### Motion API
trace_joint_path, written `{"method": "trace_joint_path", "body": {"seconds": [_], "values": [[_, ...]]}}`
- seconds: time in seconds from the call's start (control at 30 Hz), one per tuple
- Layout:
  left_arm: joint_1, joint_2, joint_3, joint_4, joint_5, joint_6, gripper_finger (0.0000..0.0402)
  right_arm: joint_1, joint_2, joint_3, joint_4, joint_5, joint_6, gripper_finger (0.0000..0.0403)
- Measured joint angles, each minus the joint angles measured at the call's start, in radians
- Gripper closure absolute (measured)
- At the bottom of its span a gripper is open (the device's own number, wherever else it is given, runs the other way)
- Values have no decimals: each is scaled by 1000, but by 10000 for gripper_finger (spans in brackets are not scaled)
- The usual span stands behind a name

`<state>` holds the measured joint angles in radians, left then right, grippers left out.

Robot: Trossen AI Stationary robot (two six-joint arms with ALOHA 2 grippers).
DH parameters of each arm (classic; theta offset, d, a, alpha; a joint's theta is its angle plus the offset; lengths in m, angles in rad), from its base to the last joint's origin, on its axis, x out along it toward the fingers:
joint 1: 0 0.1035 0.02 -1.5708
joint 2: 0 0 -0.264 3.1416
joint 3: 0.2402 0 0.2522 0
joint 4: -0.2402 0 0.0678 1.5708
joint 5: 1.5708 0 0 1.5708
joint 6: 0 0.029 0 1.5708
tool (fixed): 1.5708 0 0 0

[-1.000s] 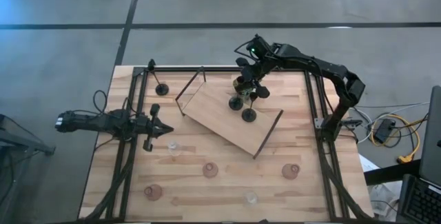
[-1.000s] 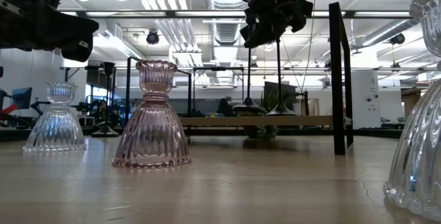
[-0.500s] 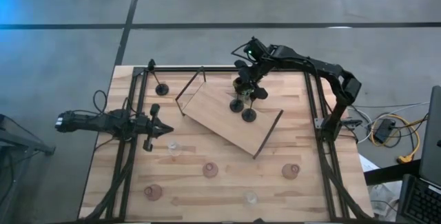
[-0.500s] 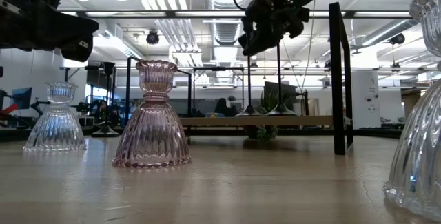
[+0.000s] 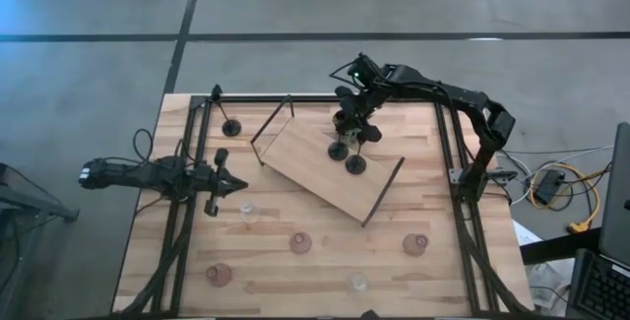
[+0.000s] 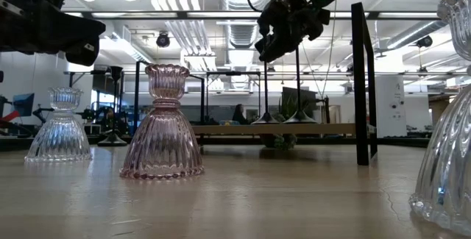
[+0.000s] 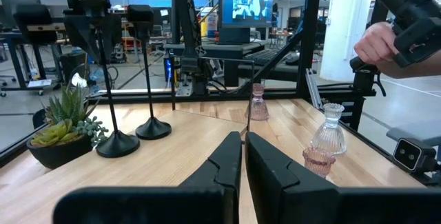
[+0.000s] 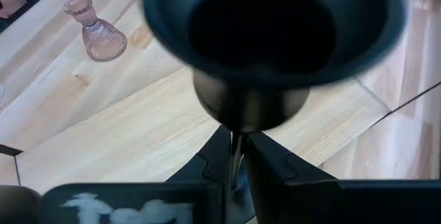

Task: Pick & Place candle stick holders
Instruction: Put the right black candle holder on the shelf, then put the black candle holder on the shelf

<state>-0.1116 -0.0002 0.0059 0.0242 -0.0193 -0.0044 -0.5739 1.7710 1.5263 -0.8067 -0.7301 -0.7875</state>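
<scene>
Two slim black metal candle holders [image 5: 346, 157] w/ round bases stand on big angled wooden board [image 5: 305, 167].
R gripper [image 5: 346, 123] above them, fingers narrow around thin stem of one [image 8: 265, 41]. L gripper [image 5: 236, 187] pinched closed, empty, over table's left side [image 5: 197, 261].

Looking straight down on the whole table [image 5: 325, 261] from high above. Level along the tabletop from its near edge, facing the room beyond. Close behind each arm's fingers. Shared by all: the wooden board [image 5: 315, 167].
</scene>
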Motion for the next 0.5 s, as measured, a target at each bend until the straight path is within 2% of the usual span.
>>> {"method": "trace_joint_path", "body": {"seconds": [0.27,0.5], "values": [[0,0,0,0,0,0,376,0,1,-1,2,6,11,321],[0,0,0,0,0,0,376,0,0,-1,3,80,35,252]]}}
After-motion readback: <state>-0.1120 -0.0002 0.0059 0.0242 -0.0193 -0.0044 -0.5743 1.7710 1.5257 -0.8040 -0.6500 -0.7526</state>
